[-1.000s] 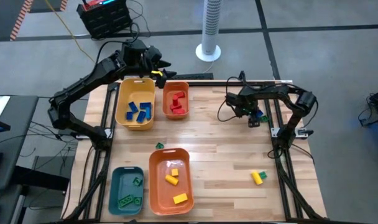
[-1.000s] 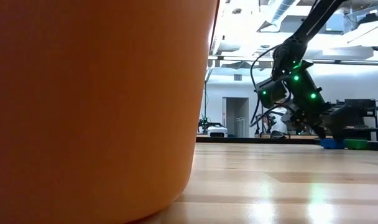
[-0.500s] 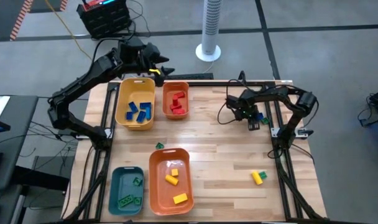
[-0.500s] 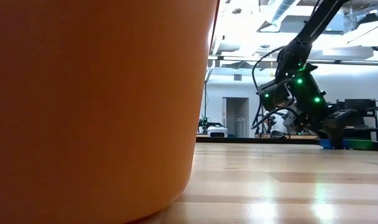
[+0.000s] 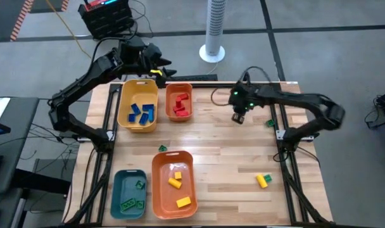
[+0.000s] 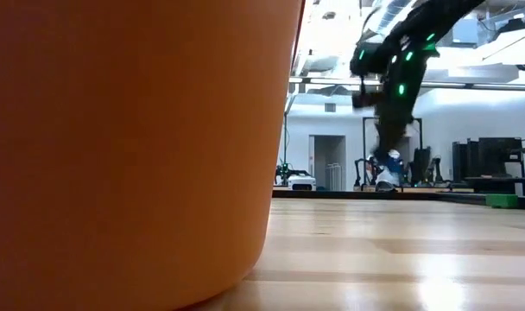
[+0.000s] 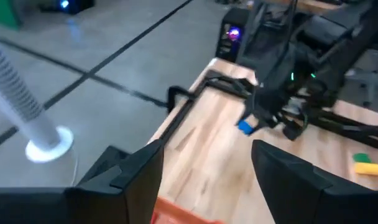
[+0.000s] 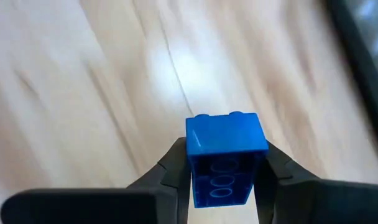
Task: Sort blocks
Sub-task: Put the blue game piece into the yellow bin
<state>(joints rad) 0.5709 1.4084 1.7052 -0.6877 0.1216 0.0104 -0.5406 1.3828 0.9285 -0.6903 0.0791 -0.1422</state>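
So the right gripper has its fingers clamped on a blue brick, gripping it by its two side walls, and the wrist view shows it nicely: a chunky blue block, hollow underside facing the camera with round tubes inside, a couple of studs peeking over the far edge. It's lifted clear of the wooden table, hanging over the far right part of the top, right of the small orange bin with the red bricks in it. In the low view you can see it dangling off the surface too. Just beside that arm, near the table's right edge, sits a lone green brick. The left gripper hovers over the far edge above the yellow bin, which holds a bunch of blue bricks, and its fingers are spread apart; there's something yellow on its body behind them, can't tell what. Closer in, the big orange bin has yellow bricks, the teal bin has green bricks, and a yellow-and-green pair lies on the near right of the table.
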